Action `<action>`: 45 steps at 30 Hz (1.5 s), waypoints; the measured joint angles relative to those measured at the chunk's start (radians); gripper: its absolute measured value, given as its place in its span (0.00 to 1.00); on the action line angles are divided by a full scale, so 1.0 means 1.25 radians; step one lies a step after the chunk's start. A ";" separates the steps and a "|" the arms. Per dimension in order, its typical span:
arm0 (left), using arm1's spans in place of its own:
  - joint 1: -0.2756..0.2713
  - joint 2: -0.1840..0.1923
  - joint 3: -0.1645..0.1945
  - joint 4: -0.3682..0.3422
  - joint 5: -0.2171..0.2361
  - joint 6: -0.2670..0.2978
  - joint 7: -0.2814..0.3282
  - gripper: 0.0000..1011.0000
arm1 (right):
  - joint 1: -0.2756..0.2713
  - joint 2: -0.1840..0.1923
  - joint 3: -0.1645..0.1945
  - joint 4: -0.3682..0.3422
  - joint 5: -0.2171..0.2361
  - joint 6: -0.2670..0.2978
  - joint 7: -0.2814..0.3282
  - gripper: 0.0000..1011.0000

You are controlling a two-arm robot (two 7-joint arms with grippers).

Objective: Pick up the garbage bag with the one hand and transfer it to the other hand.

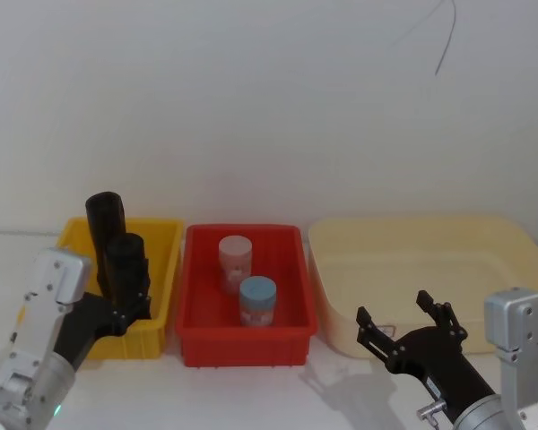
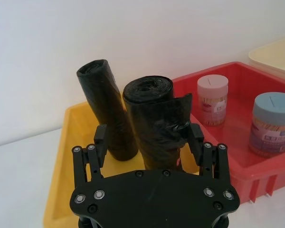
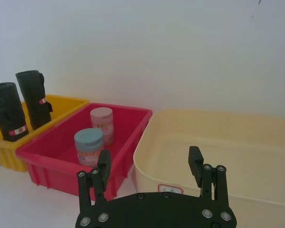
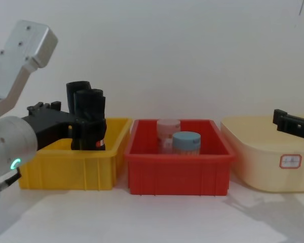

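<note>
Black garbage bag point(image 2: 156, 123) | left tool point(image 2: 149, 135) spread astride it | second roll point(image 2: 107, 109) behind | right tool point(image 3: 149, 159) spread

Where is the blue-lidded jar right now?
Head view: the blue-lidded jar stands in the middle red bin, nearer the robot than the pink-lidded jar.

Bright, even, diffuse lighting, soft faint grey shadows on the white table point(image 4: 157, 220)

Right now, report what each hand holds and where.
Nothing held. The left hand sits open around the middle of the nearer black plastic-film roll; the right hand is empty.
</note>
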 joint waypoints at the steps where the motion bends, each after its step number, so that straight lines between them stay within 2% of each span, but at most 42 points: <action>1: -0.004 -0.003 0.001 0.006 0.000 -0.001 -0.002 0.99 | 0.000 0.000 0.000 0.000 0.000 0.000 0.000 0.99; 8: -0.036 -0.024 0.007 0.057 0.000 -0.008 -0.019 0.99 | 0.000 0.000 0.000 0.000 0.000 0.000 0.000 0.99; 12: -0.053 -0.036 0.008 0.082 -0.001 -0.009 -0.029 0.92 | 0.000 0.000 0.000 0.000 0.000 0.000 0.000 0.99; 19: -0.080 -0.057 0.003 0.122 -0.015 -0.008 -0.046 0.74 | 0.000 0.000 0.000 0.000 0.000 0.000 0.000 0.99; 20: -0.086 -0.062 0.001 0.130 -0.018 -0.008 -0.050 0.69 | 0.000 0.000 0.000 0.000 0.000 0.000 0.000 0.99; 21: -0.088 -0.064 0.000 0.133 -0.019 -0.008 -0.052 0.69 | 0.000 0.000 0.000 0.000 0.000 0.000 0.000 0.99; 22: -0.092 -0.067 -0.002 0.139 -0.022 -0.008 -0.055 0.63 | 0.000 0.000 0.000 0.000 0.000 0.000 0.000 0.99; 25: -0.099 -0.074 -0.007 0.149 -0.026 -0.008 -0.058 0.54 | 0.000 0.000 0.000 0.000 0.000 0.000 0.000 0.99; 35: -0.110 -0.085 -0.017 0.152 -0.027 -0.010 -0.061 0.46 | 0.000 0.000 0.000 0.000 0.000 0.000 0.000 0.99; 45: -0.134 -0.086 -0.015 0.120 -0.022 -0.007 -0.089 0.45 | 0.000 0.000 0.000 0.000 0.000 0.000 0.000 0.99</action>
